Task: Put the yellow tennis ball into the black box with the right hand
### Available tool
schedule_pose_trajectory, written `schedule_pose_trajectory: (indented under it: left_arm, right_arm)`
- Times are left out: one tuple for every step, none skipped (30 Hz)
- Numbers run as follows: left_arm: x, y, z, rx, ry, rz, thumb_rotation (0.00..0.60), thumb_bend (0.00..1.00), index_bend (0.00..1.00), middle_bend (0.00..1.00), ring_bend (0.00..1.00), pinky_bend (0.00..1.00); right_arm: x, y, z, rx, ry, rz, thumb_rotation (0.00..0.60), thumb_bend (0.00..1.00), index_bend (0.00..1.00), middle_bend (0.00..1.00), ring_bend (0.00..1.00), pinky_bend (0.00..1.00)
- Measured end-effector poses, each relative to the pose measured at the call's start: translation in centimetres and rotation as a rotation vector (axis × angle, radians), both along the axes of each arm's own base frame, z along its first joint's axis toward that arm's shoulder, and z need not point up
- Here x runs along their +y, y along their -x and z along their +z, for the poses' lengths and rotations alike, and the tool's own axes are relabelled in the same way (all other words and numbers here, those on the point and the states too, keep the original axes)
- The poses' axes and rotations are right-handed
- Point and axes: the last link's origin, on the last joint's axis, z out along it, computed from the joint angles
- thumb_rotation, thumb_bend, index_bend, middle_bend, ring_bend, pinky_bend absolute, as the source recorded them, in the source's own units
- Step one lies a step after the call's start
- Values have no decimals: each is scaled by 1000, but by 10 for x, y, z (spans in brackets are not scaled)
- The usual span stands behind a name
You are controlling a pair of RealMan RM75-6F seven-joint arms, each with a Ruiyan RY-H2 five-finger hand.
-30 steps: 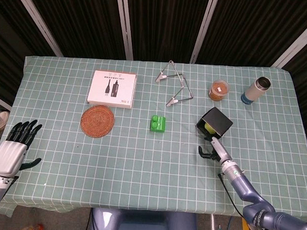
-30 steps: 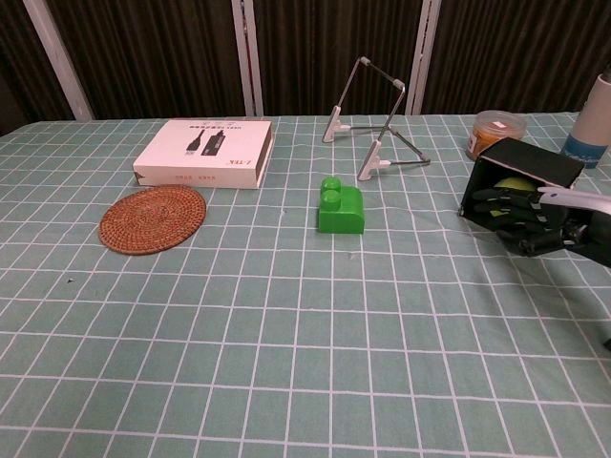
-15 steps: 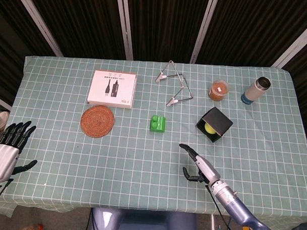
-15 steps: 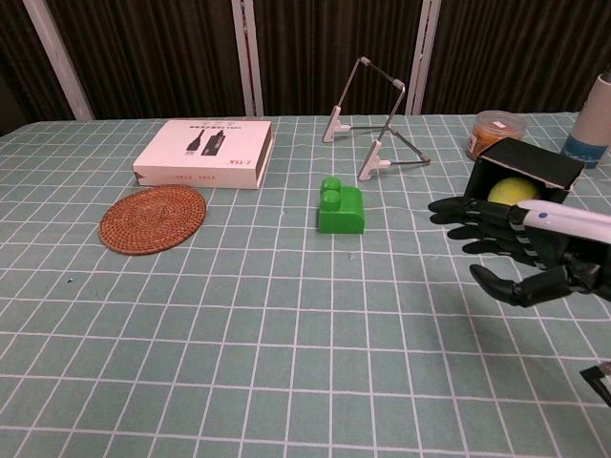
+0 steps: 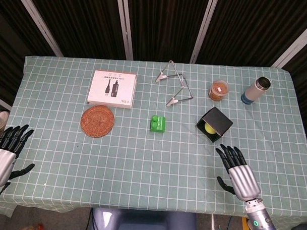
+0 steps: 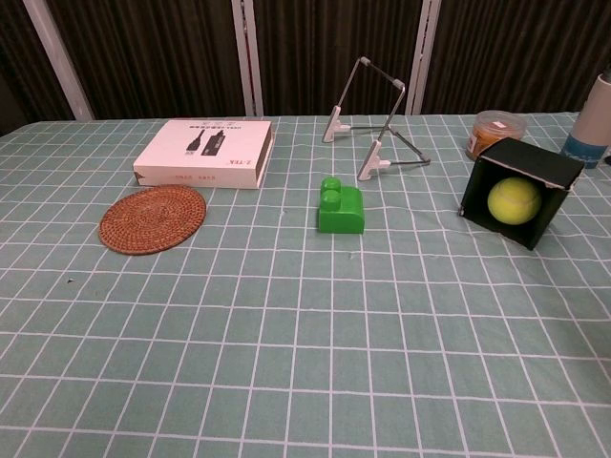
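Note:
The yellow tennis ball (image 5: 209, 128) (image 6: 514, 200) lies inside the black box (image 5: 220, 120) (image 6: 531, 161), which rests on its side at the table's right with its mouth facing me. My right hand (image 5: 239, 174) hovers near the front edge, below the box and apart from it, fingers spread and empty. My left hand (image 5: 3, 156) hangs off the front left corner, fingers apart, holding nothing. Neither hand shows in the chest view.
A green block (image 5: 157, 123) sits mid-table, a woven coaster (image 5: 98, 121) and a white carton (image 5: 112, 88) to the left. A wire phone stand (image 5: 175, 85), an orange-lidded jar (image 5: 219, 90) and a metal flask (image 5: 255, 90) stand behind the box.
My right hand has drawn back from the box mouth toward the front edge, leaving the ball inside, and is out of the chest view. My left hand has risen slightly.

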Motion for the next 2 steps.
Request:
schedule_pose_trajectory:
  left_arm:
    - [0, 0, -1, 5, 2, 0, 600, 99, 0, 0, 0, 58]
    - [1, 0, -3, 11, 5, 1, 600, 99, 0, 0, 0, 58]
  right_arm:
    - [4, 5, 5, 51, 46, -6, 600, 361, 0, 0, 0, 0]
    - [6, 8, 9, 80, 75, -12, 600, 361, 0, 0, 0, 0]
